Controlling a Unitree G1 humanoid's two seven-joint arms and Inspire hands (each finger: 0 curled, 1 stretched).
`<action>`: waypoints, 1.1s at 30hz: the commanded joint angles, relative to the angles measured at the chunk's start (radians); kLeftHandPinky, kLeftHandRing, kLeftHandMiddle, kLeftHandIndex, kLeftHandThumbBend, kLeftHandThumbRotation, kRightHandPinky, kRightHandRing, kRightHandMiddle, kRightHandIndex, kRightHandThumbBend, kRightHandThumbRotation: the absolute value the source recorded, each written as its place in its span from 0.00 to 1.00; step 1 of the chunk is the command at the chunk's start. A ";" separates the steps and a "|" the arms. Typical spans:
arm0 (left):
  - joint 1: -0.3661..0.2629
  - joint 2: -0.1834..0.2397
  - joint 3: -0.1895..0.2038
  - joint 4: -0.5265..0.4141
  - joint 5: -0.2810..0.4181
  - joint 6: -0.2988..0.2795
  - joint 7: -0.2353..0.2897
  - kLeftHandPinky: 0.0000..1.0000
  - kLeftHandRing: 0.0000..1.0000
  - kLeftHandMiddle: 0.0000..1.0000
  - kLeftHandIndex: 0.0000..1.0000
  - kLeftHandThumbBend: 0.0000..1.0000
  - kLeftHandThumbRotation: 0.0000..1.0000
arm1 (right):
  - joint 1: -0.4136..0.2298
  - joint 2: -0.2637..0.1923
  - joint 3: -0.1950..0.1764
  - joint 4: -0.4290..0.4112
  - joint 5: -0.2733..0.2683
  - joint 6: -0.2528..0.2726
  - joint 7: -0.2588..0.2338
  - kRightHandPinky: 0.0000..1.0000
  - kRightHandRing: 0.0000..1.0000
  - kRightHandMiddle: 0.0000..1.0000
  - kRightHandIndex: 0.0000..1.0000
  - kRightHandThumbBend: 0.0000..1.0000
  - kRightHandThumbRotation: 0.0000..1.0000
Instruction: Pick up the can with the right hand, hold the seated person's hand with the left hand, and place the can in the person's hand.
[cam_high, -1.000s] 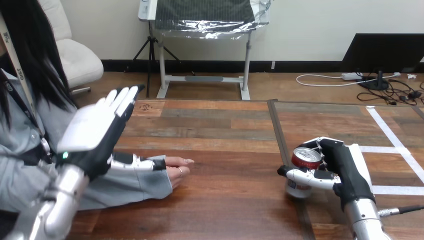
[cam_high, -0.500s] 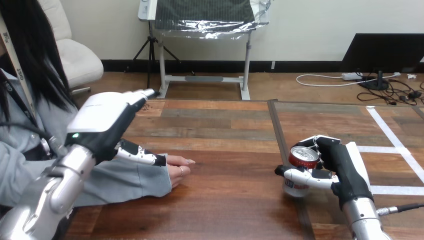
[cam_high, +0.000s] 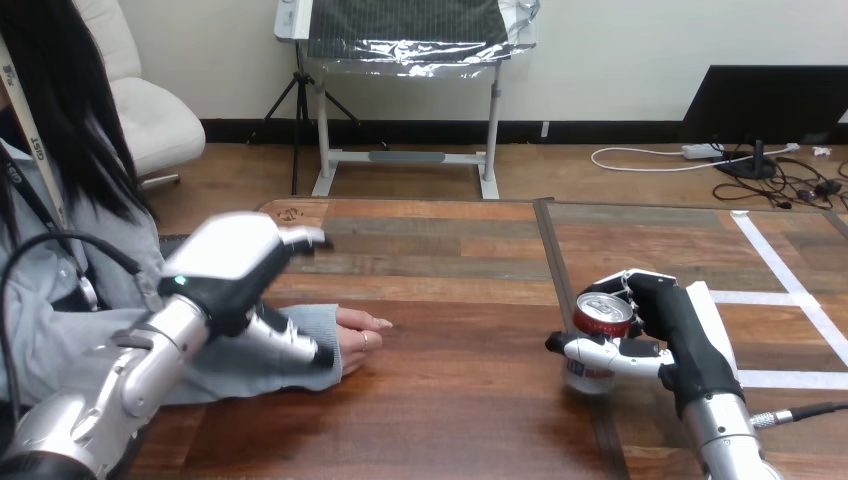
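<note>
The right hand (cam_high: 685, 345) clasped the can (cam_high: 600, 335) near the table's (cam_high: 450, 400) right edge. The left hand (cam_high: 235, 265) hovered, fingers straight, over the person's sleeve (cam_high: 318, 322) near the left edge. The next move was probably to take hold of the person's forearm.

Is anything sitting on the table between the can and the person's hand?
No, nothing visible. Bare table lies between the can, gripped by the right hand, and the person's hand. The left hand is over the sleeve.
</note>
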 joint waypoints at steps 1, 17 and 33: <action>-0.092 0.024 -0.039 0.052 0.010 0.016 -0.016 0.72 0.80 0.82 0.85 1.00 0.38 | -0.053 -0.018 -0.001 -0.086 0.004 -0.033 -0.013 0.36 0.40 0.46 0.48 0.83 0.00; -0.108 0.030 -0.107 0.036 0.018 0.058 -0.090 0.60 0.73 0.79 0.82 1.00 0.36 | -0.040 -0.024 0.000 -0.120 0.004 -0.027 -0.006 0.36 0.40 0.46 0.48 0.82 0.00; -0.108 0.024 -0.146 0.045 0.028 0.071 -0.087 0.57 0.69 0.74 0.77 1.00 0.25 | -0.037 -0.027 0.002 -0.141 0.008 -0.022 0.010 0.37 0.40 0.46 0.47 0.83 0.00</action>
